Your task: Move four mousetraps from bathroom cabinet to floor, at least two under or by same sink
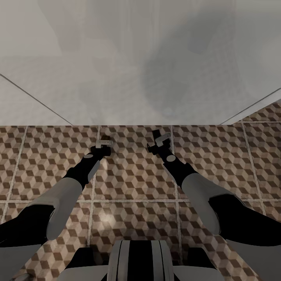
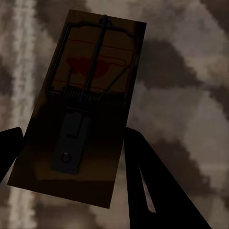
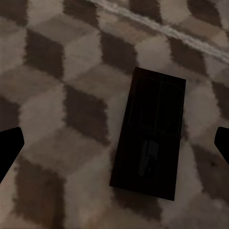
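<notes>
Two mousetraps on record at this moment, one per arm.

Item 1: mousetrap, tan board with dark wire spring and red spot, seen in the middle of the left wrist view between the dark fingers of the left gripper. Claw clamped on the board's long edges, one finger touching its side. In the head view it sits at centre-left, low over the bathroom floor, just below the white front of what appears to be the sink filling the upper half. Judged reason for the hold: the trap is carried down for setting beside the basin, as the task requires.

Item 2: second mousetrap, in shadow, lying flat on the cube-pattern tiles at centre-right of the right wrist view. Right gripper spread wide, fingertips at the frame's left and right edges, well clear of the board and touching nothing. Judged placed and released next to the sink.
</notes>
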